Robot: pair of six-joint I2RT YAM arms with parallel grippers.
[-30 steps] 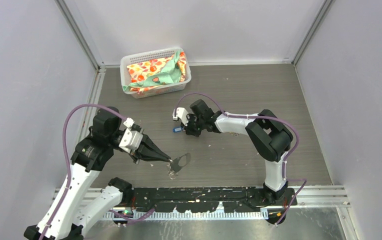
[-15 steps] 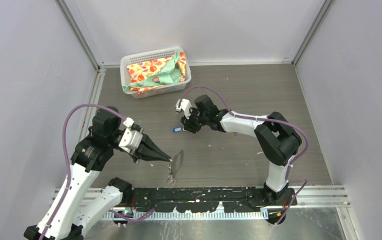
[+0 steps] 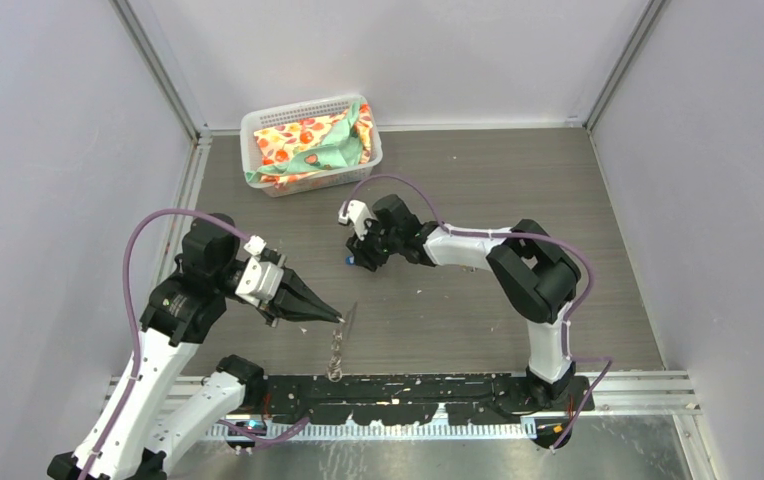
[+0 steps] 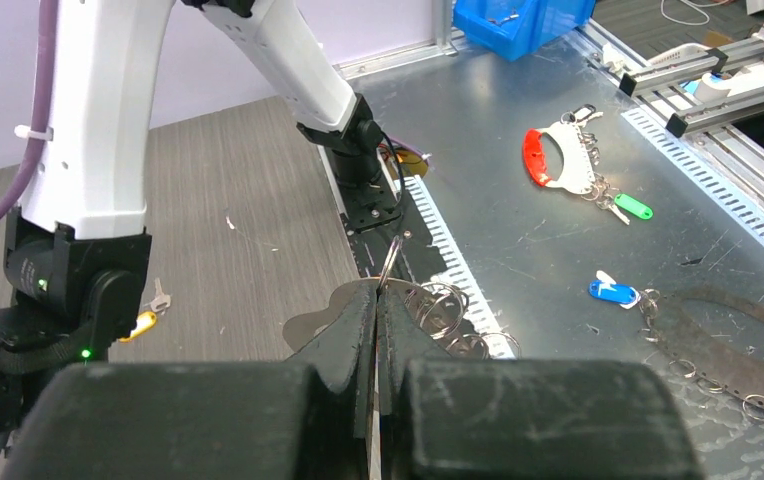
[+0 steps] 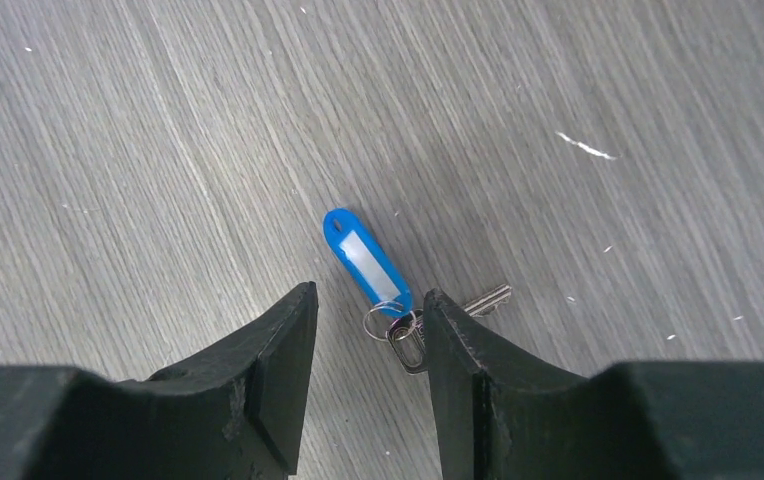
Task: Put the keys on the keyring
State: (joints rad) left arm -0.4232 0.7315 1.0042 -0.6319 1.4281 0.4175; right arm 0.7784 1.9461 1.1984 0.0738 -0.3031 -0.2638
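Right wrist: right fingers now parted astride blue key; left fingers pinch keyring.

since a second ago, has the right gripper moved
Yes, a little: the right gripper has shifted toward the basket in the top view.

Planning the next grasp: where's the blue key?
In the right wrist view, the blue key lies on the table between the right gripper's open jaws, left of centre.
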